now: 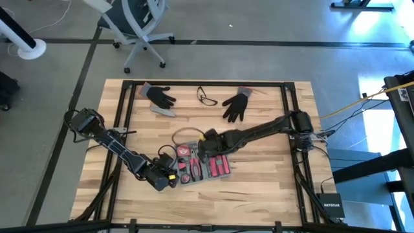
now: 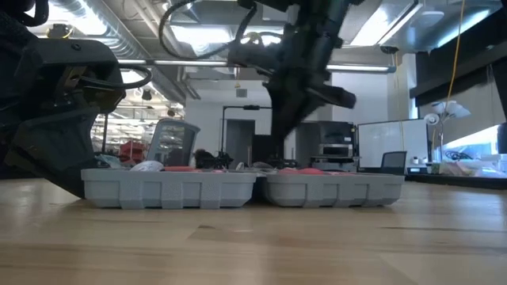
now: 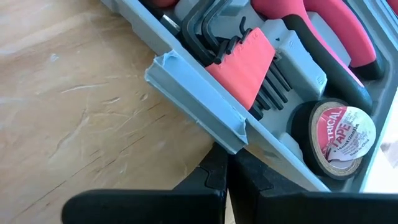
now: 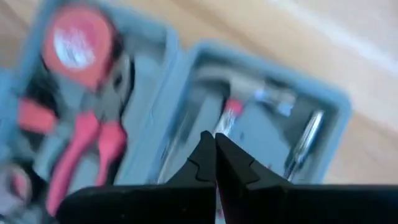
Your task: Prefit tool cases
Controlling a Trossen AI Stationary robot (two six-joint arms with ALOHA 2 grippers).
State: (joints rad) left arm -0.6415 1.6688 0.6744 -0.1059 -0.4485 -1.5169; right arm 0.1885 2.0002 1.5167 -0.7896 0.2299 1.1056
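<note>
The blue-grey tool case (image 1: 206, 166) lies open and flat on the wooden table, its two halves side by side (image 2: 170, 190) (image 2: 333, 190). Inside are red-handled pliers (image 3: 336, 28), hex keys in a red holder (image 3: 249, 62) and a tape roll (image 3: 341, 134). My left gripper (image 3: 226, 168) is shut at the case's left side, next to a latch tab (image 3: 199, 102). My right gripper (image 4: 215, 146) is shut with nothing between its fingers and hovers over the middle of the case (image 4: 261, 118), clear of it in the low view (image 2: 305, 87). My left gripper's shut fingertips (image 3: 217, 163) lie against the case's outer side wall (image 3: 264, 163), just below the latch tab. They come slanting down from the table's near left side. The wall's rim hides the very tips. The case stays flat on the table.
Two black gloves (image 1: 159, 96) (image 1: 237, 105), a pair of glasses (image 1: 207, 97) and a small grey bar (image 1: 164, 110) lie toward the far edge. A thin cable loop (image 1: 183, 134) hangs from my right gripper. A black frame (image 1: 123, 103) borders the tabletop.
</note>
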